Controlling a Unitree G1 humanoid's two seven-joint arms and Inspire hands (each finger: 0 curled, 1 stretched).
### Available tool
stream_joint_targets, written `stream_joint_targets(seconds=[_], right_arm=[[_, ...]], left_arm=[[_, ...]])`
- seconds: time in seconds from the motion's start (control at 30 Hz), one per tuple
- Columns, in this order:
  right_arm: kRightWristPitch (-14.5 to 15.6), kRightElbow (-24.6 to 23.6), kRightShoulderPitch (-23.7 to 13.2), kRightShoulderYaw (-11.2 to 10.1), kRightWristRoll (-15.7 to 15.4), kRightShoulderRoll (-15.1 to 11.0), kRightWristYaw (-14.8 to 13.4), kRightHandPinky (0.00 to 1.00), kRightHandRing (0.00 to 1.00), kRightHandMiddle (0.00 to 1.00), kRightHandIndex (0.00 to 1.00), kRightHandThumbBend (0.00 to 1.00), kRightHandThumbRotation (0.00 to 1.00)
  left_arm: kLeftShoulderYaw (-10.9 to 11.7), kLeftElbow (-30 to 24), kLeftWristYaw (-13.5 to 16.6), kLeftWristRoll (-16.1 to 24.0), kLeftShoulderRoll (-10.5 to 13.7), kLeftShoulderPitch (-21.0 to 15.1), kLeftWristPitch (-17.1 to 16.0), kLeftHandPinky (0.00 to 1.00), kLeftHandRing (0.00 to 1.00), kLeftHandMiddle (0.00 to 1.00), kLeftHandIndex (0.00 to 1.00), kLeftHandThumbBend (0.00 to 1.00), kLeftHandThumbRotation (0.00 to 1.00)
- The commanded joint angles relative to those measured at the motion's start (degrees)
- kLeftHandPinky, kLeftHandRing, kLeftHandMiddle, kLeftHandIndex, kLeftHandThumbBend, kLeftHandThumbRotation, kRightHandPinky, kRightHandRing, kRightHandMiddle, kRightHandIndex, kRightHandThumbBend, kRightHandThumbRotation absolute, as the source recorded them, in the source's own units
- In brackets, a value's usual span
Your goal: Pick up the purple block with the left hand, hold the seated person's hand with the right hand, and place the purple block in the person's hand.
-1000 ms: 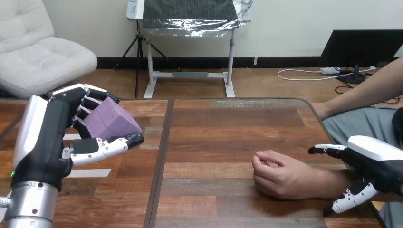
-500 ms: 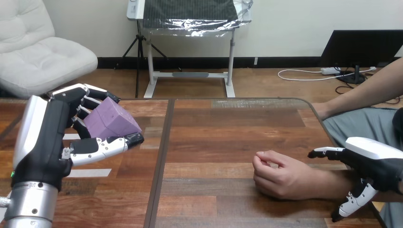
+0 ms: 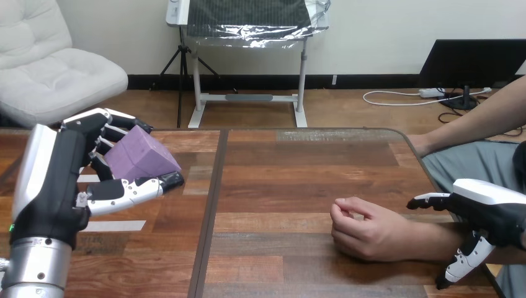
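Clamping purple cube-shaped block (image 3: 141, 155) in left hand (image 3: 54, 177), frame left; spreading right hand (image 3: 495, 214) open at wrist of person's hand (image 3: 366, 233), lower right.

Bare counter (image 3: 291, 167) runs leftward from the person's hand (image 3: 366, 233) all the way to the left robot hand (image 3: 56, 180), raised with the purple block (image 3: 139, 155) in its curled fingers. The person's hand rests on the boards in a loose fist. Just right of it, the right robot hand (image 3: 490, 214) straddles the wrist, fingers spread.
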Motion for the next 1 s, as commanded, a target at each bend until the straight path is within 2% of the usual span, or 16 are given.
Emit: stream_joint_targets(seconds=[0.0, 0.3, 0.6, 0.97], right_arm=[[2.38, 0.43, -0.47, 0.42, -0.62, -2.33, 0.37, 0.9, 0.91, 0.92, 0.9, 1.0, 0.03], [4.31, -0.08, -0.33, 0.85, -0.97, -2.28, 0.68, 0.85, 0.92, 0.91, 0.89, 1.0, 0.03], [4.67, 0.11, -0.72, 1.97, -1.98, -2.19, 0.76, 0.78, 0.91, 0.88, 0.87, 1.0, 0.03], [3.49, 0.9, -1.13, 3.21, -2.23, -2.08, 0.37, 0.61, 0.76, 0.8, 0.79, 0.94, 0.04]], left_arm=[[1.0, -0.73, 0.11, -0.79, -0.21, -2.23, -1.25, 0.2, 0.27, 0.35, 0.41, 0.58, 0.0], [1.11, -0.9, -0.12, -1.08, -0.6, -2.34, -0.85, 0.19, 0.26, 0.35, 0.4, 0.58, 0.0], [1.17, -0.67, -0.38, -1.06, -0.63, -2.55, -1.56, 0.2, 0.26, 0.35, 0.4, 0.58, 0.0], [1.25, -1.42, -0.39, -0.88, -1.04, -2.62, -0.54, 0.21, 0.27, 0.35, 0.4, 0.58, 0.0]])
